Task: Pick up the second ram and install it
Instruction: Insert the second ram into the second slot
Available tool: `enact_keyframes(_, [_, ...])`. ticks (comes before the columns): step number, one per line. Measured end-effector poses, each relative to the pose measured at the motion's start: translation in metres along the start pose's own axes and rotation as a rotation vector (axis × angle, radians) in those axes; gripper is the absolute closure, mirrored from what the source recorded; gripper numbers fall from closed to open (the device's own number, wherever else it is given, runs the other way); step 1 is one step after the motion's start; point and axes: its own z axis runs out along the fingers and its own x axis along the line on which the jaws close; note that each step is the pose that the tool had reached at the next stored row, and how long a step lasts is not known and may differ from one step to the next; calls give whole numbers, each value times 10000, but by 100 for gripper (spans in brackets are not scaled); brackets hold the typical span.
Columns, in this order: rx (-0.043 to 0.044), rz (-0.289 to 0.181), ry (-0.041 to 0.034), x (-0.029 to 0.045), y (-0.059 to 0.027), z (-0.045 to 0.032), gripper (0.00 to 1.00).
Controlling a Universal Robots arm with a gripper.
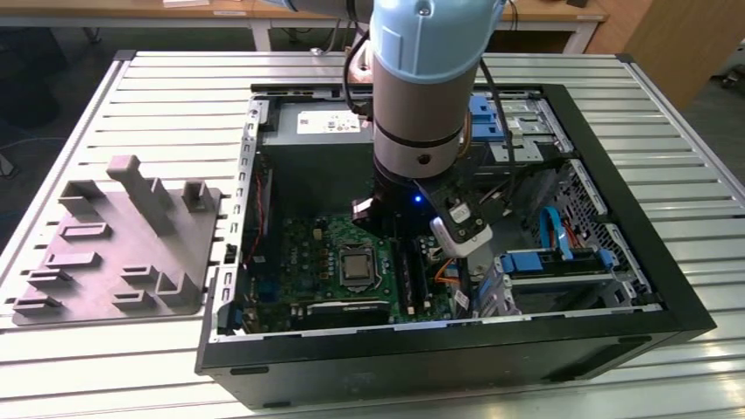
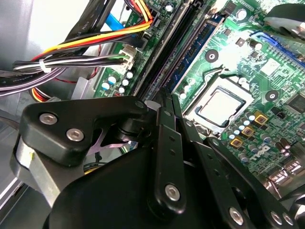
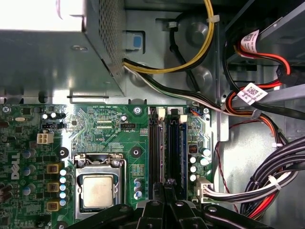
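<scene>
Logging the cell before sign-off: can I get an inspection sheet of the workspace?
Surface: slatted metal table, open computer case on it.
Job's things: bluish memory stick seated in a slot; which stick, cannot tell.
Clutter: grey fixture block at the exterior view's left.
Grippers: gripper shut, over the slots.
Cables: bundles beside the board.
Surroundings: wooden desk behind.
</scene>
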Motion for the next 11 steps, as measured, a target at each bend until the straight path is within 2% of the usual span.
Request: enact_keyframes(11, [-1,0,-1,0,-11,7,88])
